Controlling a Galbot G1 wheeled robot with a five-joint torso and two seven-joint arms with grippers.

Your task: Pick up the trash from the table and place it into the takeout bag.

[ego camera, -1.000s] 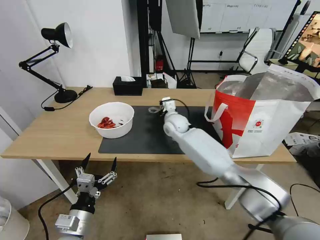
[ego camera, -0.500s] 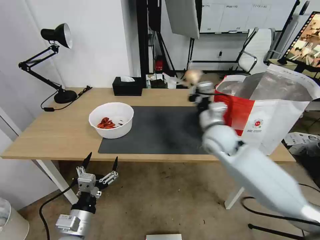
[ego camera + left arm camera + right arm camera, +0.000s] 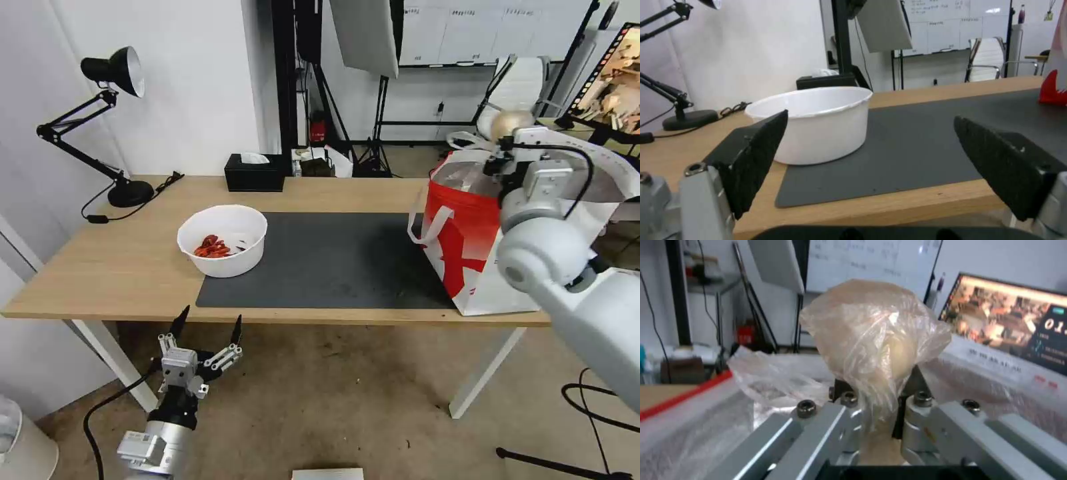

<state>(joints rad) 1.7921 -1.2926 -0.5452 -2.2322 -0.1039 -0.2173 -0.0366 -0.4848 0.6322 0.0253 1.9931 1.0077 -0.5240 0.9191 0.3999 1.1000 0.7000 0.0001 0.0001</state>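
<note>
My right gripper is shut on the beige bulb-shaped lump, a piece of trash wrapped in clear plastic, and holds it above the open mouth of the takeout bag. The bag, white with a red panel and foil lining, stands on the right end of the table. A white bowl with red shells sits at the dark mat's left edge. My left gripper hangs open in front of the table's front edge, facing the bowl.
A black desk lamp stands at the table's far left corner and a black tissue box sits on the far edge. A crumpled clear plastic piece lies inside the bag. Chairs and stands fill the room behind.
My right arm has swung from the middle of the mat to the right and up, carrying the lump over the bag's opening. The left arm has barely shifted.
</note>
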